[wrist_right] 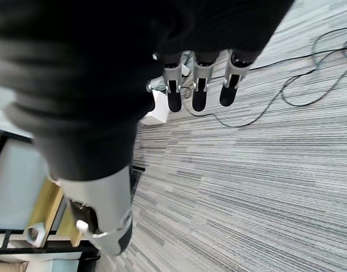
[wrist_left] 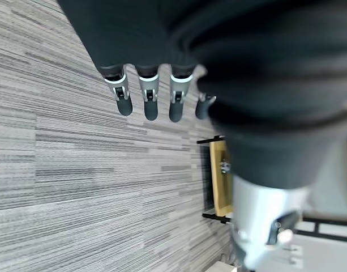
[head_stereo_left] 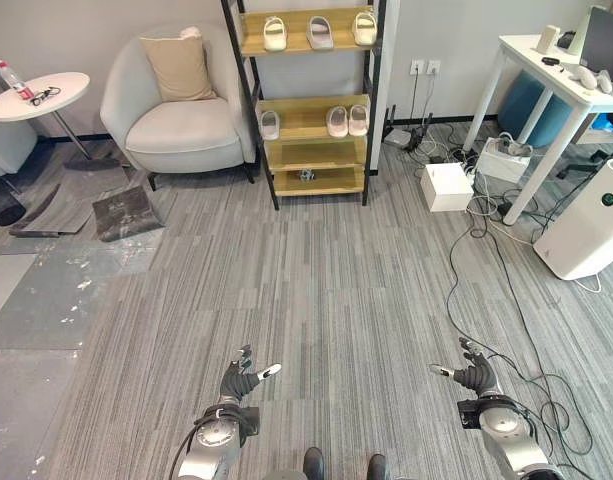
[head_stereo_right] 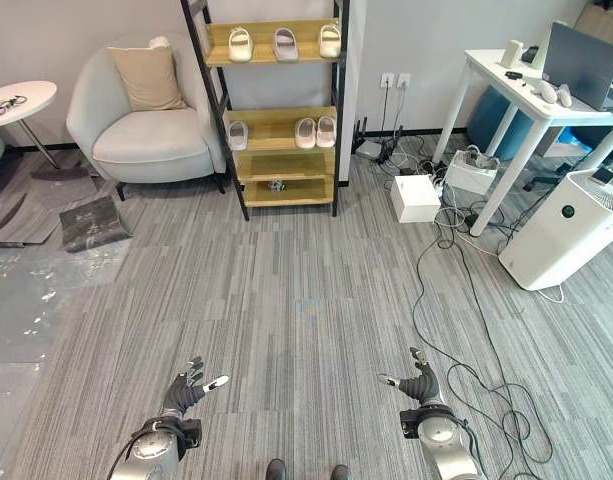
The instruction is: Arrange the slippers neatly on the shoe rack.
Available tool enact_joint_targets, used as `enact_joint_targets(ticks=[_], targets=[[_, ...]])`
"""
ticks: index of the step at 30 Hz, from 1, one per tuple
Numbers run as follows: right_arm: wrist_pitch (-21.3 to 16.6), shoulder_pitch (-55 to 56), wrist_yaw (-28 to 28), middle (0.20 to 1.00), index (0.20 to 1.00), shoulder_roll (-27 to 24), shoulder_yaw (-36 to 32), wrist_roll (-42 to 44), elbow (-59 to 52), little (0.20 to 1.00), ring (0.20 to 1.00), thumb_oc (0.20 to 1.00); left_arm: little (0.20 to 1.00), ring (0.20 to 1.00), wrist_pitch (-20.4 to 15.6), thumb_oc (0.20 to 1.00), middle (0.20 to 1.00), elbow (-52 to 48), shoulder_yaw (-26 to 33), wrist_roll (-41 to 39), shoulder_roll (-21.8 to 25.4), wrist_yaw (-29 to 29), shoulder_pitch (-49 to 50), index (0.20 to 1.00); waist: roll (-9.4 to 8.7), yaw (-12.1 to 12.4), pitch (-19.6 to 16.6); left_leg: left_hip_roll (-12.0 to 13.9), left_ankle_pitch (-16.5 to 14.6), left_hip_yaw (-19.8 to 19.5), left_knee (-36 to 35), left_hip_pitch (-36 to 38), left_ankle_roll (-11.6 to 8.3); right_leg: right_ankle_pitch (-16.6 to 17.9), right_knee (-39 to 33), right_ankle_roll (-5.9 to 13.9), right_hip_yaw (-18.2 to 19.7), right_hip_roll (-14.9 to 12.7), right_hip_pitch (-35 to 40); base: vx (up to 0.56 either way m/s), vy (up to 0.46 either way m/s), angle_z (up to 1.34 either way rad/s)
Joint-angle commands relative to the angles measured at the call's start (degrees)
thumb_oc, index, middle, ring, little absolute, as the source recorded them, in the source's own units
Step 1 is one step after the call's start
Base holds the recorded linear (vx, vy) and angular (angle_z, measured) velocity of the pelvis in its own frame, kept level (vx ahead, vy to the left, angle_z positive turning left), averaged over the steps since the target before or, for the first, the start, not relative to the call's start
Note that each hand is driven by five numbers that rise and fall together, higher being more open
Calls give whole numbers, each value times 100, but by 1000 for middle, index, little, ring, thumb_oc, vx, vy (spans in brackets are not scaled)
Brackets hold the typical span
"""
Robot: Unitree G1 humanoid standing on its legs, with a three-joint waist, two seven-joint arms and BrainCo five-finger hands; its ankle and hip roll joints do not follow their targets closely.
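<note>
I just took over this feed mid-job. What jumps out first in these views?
A wooden shoe rack with a black frame stands far ahead against the wall, pale slippers lined on its top shelf and more on the middle shelf. Both hands, left hand and right hand, hover open and empty over bare grey striped carpet. A cream armchair sits left of the rack.

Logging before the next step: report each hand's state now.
Left hand: open, holding nothing, over the carpet.
Right hand: open, holding nothing, over the carpet.
</note>
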Motion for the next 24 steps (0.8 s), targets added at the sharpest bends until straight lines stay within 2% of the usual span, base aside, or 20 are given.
enact_joint_targets(ticks=[1, 24], targets=[[-134, -145, -34, 1000, 1000, -15, 25, 128, -142, 1000, 1000, 1000, 1000, 1000, -110, 1000, 1000, 40, 18, 62, 49, 44, -331, 1000, -244, -71, -76, 314, -528, -475, -48, 118, -371, -593, 9, 635, 51, -530, 92, 3, -1, -4], [-196, -76, 233, 1000, 1000, 155, 171, 575, -100, 1000, 1000, 1000, 1000, 1000, -96, 1000, 1000, 77, -11, -122, 58, -146, -259, 1000, -248, -139, -97, 308, -540, -416, -48, 166, -368, -610, 9, 621, 97, -524, 138, 1, 0, -1]])
